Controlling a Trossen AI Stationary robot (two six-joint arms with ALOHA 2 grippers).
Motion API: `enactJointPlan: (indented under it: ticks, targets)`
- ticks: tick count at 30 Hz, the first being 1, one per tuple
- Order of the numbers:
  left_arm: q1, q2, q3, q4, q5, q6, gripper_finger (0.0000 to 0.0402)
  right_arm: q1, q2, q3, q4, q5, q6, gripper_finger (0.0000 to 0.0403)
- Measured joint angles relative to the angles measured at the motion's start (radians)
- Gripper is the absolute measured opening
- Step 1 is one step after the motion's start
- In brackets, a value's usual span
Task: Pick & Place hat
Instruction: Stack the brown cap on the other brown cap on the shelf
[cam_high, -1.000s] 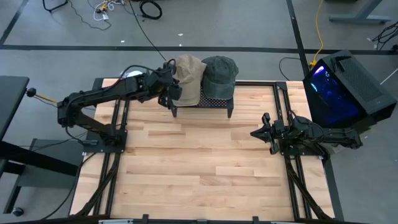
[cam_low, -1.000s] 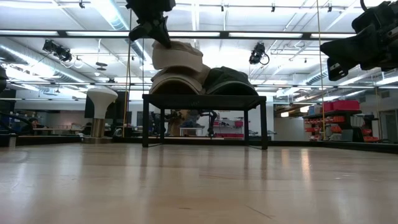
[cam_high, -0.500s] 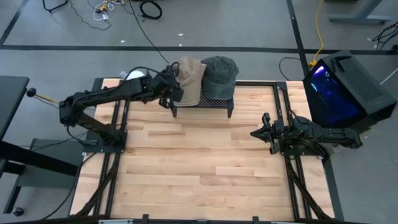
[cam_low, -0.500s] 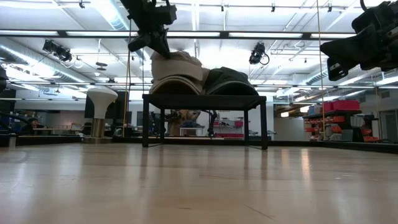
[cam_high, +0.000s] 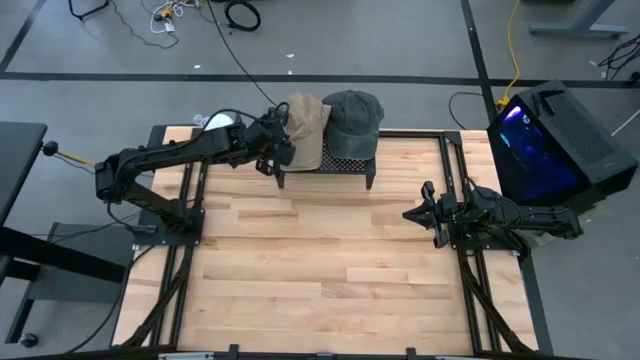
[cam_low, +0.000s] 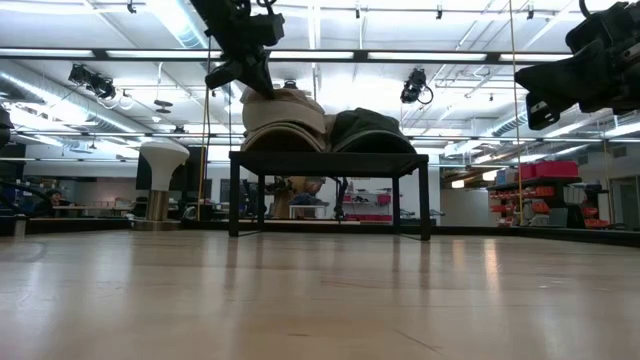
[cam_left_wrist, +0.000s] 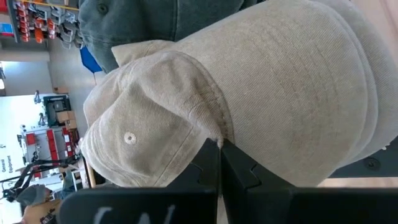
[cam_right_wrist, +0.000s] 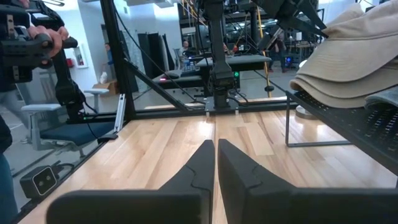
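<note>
Wooden planks of the table (cam_high: 330, 280) lie bare on the near side of the small black stand (cam_high: 325, 168), which sits at the table's far edge, and nothing has been set down there. But the job looks nearly done: the hat has been lifted, carried and lowered onto another hat on the stand, and only the release seems still to come.

Well to the right of the stand, at the table's right edge, the right gripper (cam_high: 412, 214) waits. Its wrist view shows its fingers pressed together with nothing between them.

On the stand itself lie hats side by side and touching: tan hats stacked one on another on the stand's left half and a dark green hat (cam_high: 352, 120) on its right half. The left gripper (cam_high: 283, 150) is at the top tan hat's left side. In its wrist view the fingers are nearly together, pinching a fold of the tan fabric at the seam. From the low view the held tan hat appears to have come down on top of another tan hat.
</note>
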Motion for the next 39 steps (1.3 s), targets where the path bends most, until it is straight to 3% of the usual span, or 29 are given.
enactJointPlan:
  ticks: [39]
  targets:
    - [0.006, 0.002, -0.001, 0.043, 0.022, 0.023, 0.0003, 0.000, 0.000, 0.000, 0.000, 0.000, 0.000, 0.0025]
